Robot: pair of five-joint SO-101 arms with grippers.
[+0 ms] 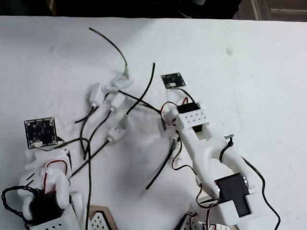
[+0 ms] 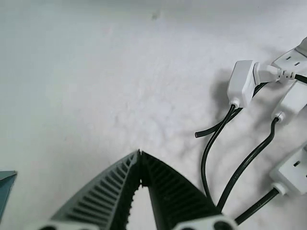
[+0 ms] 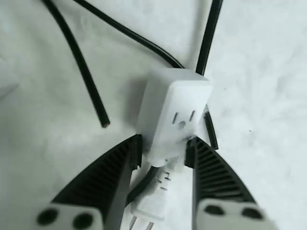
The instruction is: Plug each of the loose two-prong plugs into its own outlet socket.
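Observation:
My right gripper [image 3: 163,146] is shut on the lower end of a white outlet socket [image 3: 175,112], whose slotted face looks toward the camera. A white two-prong plug [image 3: 151,206] lies between the fingers just behind it, prongs bare. From above, this gripper [image 1: 168,125] sits at the table's middle among black cords. My left gripper [image 2: 140,160] is shut with nothing in it, low over bare white table. A white plug [image 2: 242,81] and two more white cord ends [image 2: 292,100] [image 2: 292,170] lie off to its side. The left arm [image 1: 48,172] stands at the front left.
Several white plugs and sockets [image 1: 96,93] [image 1: 116,100] [image 1: 115,132] with tangled black cords [image 1: 139,98] lie between the arms. A loose cord end [image 3: 103,122] lies beside the held socket. The white table [image 1: 240,57] has free room at the back and right.

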